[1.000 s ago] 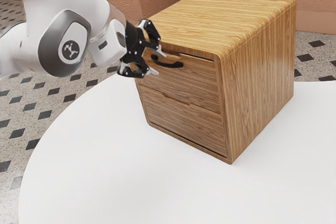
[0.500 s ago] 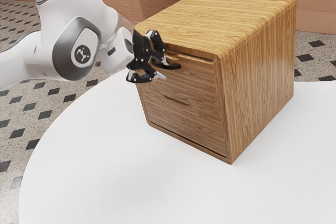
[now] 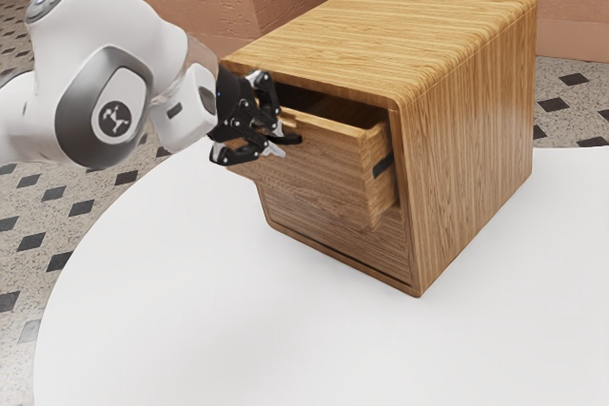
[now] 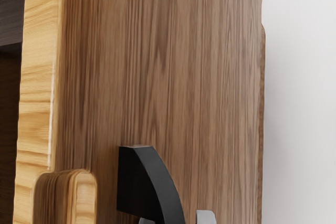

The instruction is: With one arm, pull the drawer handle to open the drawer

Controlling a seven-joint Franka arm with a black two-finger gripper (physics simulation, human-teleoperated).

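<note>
As the black hand (image 3: 273, 132) clamps the black drawer handle (image 4: 142, 182), the wooden cabinet (image 3: 457, 121) stands on a round white surface (image 3: 285, 330) above the checkered tile floor (image 3: 57, 216).

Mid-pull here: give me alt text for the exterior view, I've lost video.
The top drawer of a wooden cabinet stands partly pulled out, with the black gripper at its front face. The white arm reaches in from the exterior view's left; the cabinet sits on a round white table.
</note>
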